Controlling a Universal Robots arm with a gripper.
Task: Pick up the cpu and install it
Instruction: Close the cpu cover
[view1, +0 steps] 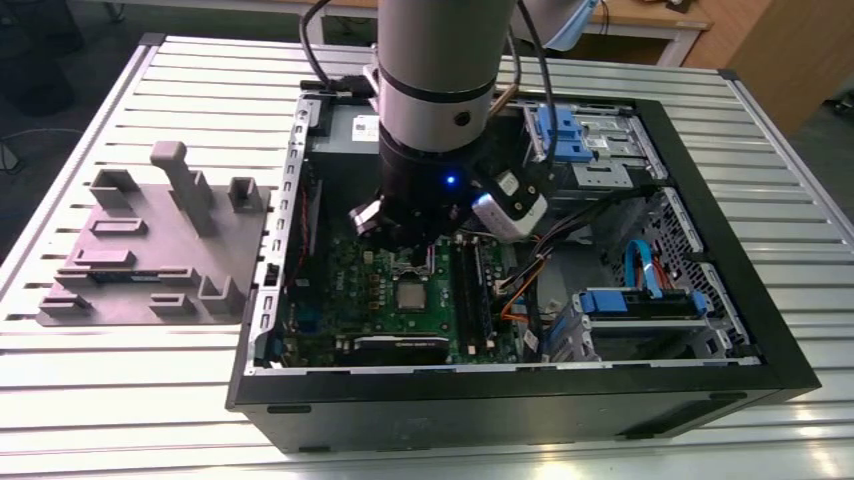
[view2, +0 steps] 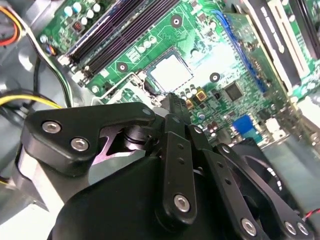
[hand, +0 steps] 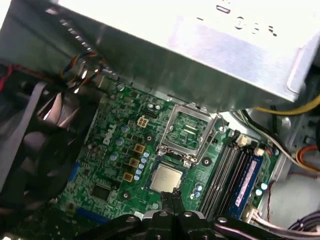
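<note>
Already the cpu (hand: 166, 178) lies in its socket on the motherboard (hand: 120, 145); the gripper (hand: 171, 196), fingers pinched together and empty, should lift straight to avoid nudging it.

Raised socket frame (hand: 189, 131) and memory slots (hand: 225, 172) flank the cpu (hand: 166, 178).

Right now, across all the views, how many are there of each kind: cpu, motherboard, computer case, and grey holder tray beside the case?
cpu: 1
motherboard: 1
computer case: 1
grey holder tray: 1
Total: 4
</note>
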